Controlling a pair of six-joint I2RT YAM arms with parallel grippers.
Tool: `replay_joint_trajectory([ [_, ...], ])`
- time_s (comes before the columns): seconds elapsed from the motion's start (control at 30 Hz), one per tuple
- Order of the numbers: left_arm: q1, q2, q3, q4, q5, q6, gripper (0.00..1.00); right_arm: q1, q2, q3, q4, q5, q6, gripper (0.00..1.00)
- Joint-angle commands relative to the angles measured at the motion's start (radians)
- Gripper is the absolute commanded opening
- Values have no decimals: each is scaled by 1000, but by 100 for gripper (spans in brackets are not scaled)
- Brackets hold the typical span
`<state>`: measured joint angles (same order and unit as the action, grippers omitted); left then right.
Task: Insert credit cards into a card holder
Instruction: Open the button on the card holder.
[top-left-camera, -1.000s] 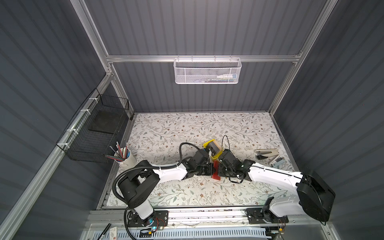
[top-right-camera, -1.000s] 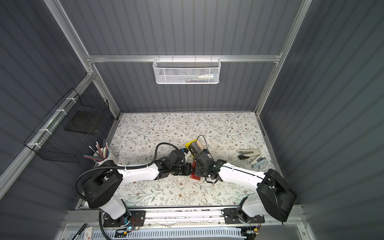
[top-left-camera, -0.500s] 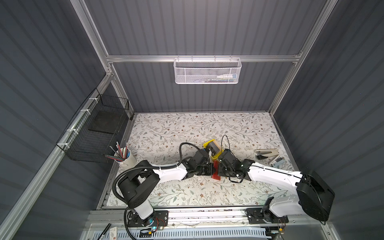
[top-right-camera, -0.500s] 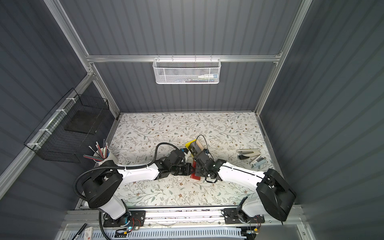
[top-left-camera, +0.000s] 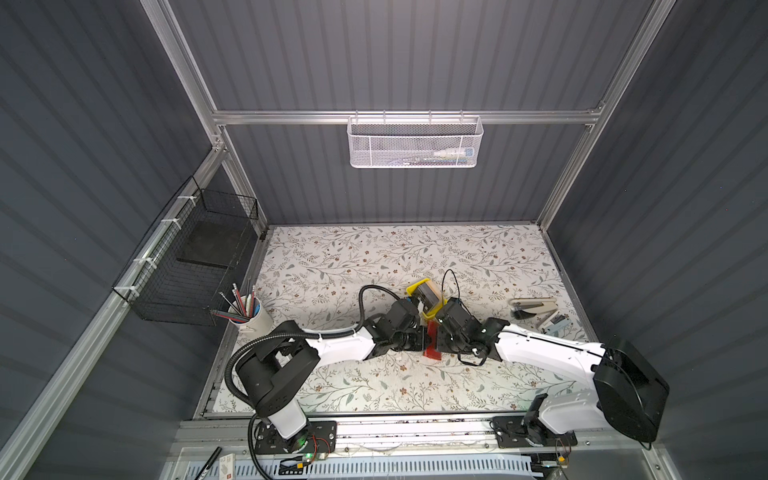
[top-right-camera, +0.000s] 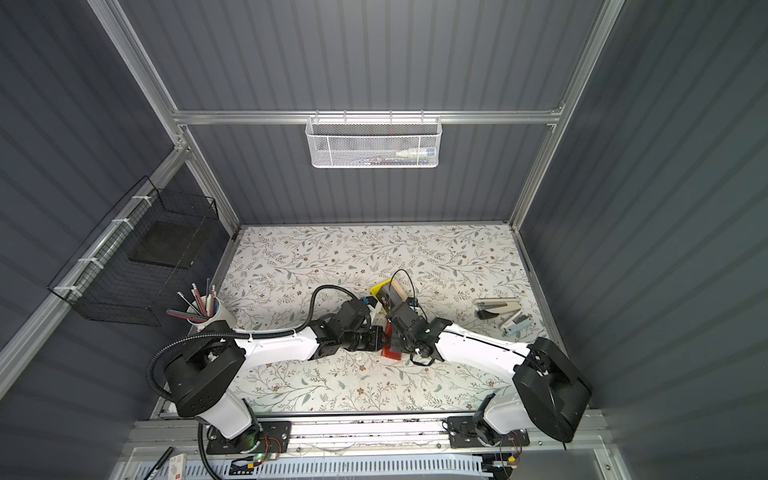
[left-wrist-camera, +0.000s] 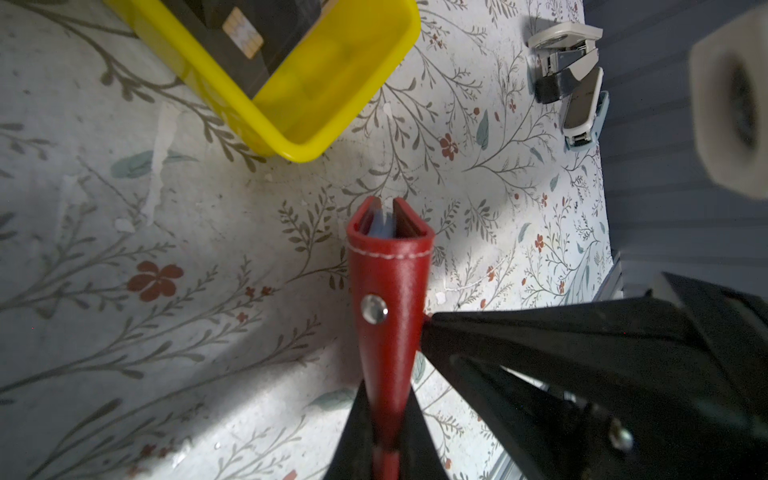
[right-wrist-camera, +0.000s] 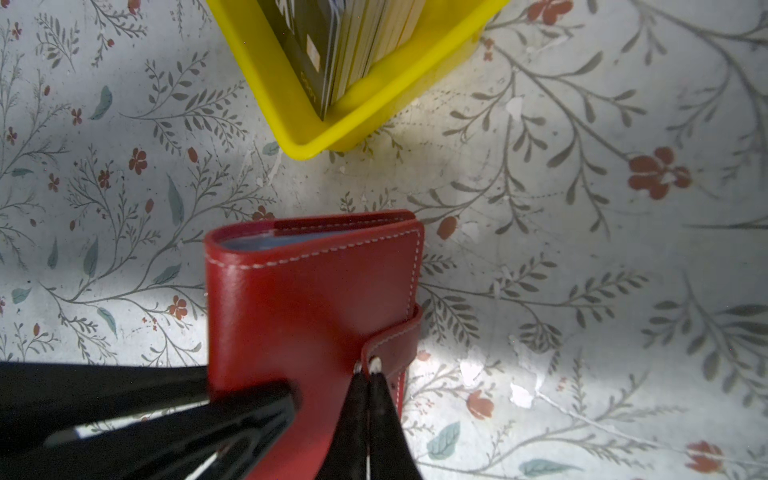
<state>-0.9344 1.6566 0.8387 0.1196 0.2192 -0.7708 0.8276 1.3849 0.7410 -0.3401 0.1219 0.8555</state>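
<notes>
R gripper (right-wrist-camera: 368, 374) just pinched shut on card holder (right-wrist-camera: 307, 299) strap, lower ctr — L gripper (left-wrist-camera: 384, 399) clamps its spine. Unopened; credit cards (right-wrist-camera: 353, 41) in tray (right-wrist-camera: 309, 148), top — none inserted.

Yellow tray (right-wrist-camera: 307, 149) and credit cards (right-wrist-camera: 345, 41) cut off at frame edge; card holder (left-wrist-camera: 388, 282) partly hidden behind left jaws

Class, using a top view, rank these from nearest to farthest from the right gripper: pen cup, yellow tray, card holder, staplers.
1. The card holder, at the tips of the right gripper.
2. The yellow tray, just beyond, toward the back wall.
3. The staplers, out on the robot's right.
4. The pen cup, far across at the left edge.
</notes>
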Motion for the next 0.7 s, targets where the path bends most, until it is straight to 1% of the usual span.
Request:
replay_joint_trajectory([
  [0.0, -3, -25, -21, -9, -14, -7, 12, -2, 5, 7, -43, 55, 6, 5],
  [0.67, -3, -38, -31, -18, -31, -9, 12, -2, 13, 13, -104, 86, 16, 4],
])
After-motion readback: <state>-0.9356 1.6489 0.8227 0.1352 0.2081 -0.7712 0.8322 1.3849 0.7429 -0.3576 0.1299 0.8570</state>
